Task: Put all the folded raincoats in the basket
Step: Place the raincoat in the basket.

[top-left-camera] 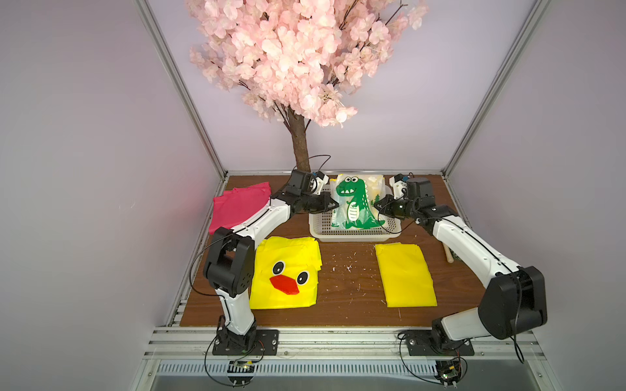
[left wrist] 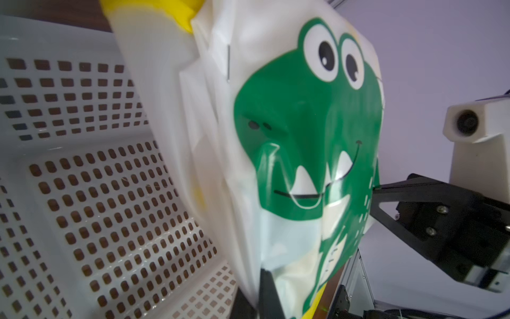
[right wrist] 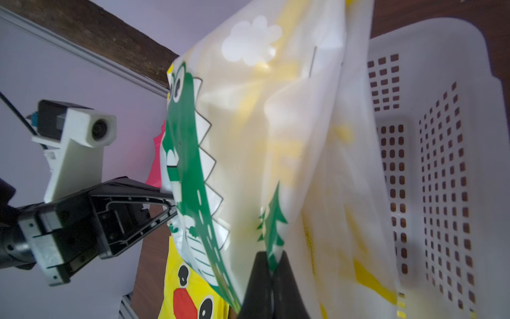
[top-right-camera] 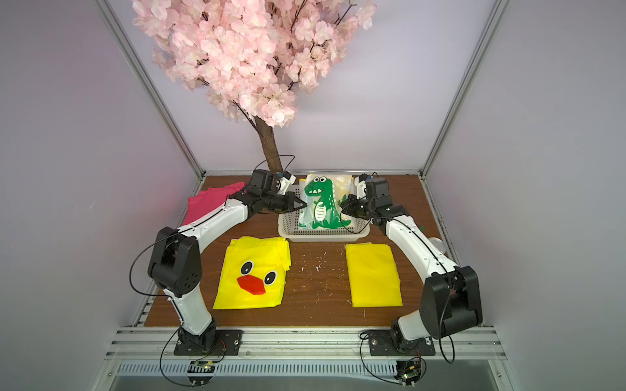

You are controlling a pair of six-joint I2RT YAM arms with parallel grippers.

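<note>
The folded raincoat [top-left-camera: 355,203], translucent white with a green dinosaur print, is held over the white perforated basket [top-left-camera: 355,237] at the back of the table. My left gripper [top-left-camera: 335,204] is shut on its left edge and my right gripper [top-left-camera: 377,204] is shut on its right edge. In the left wrist view the raincoat [left wrist: 303,124] hangs as a sheet beside the basket floor [left wrist: 110,207], pinched in my left gripper [left wrist: 259,290]. In the right wrist view my right gripper [right wrist: 273,276] clamps the raincoat [right wrist: 276,138] next to the basket wall [right wrist: 441,165]. Whether the raincoat touches the basket floor I cannot tell.
A yellow duck-face raincoat [top-left-camera: 288,274] lies front left and a plain yellow folded one [top-left-camera: 404,276] front right. A pink one [top-left-camera: 237,206] lies at the left edge. The blossom tree trunk [top-left-camera: 299,142] stands behind the basket. A wooden stick [top-left-camera: 449,259] lies at the right.
</note>
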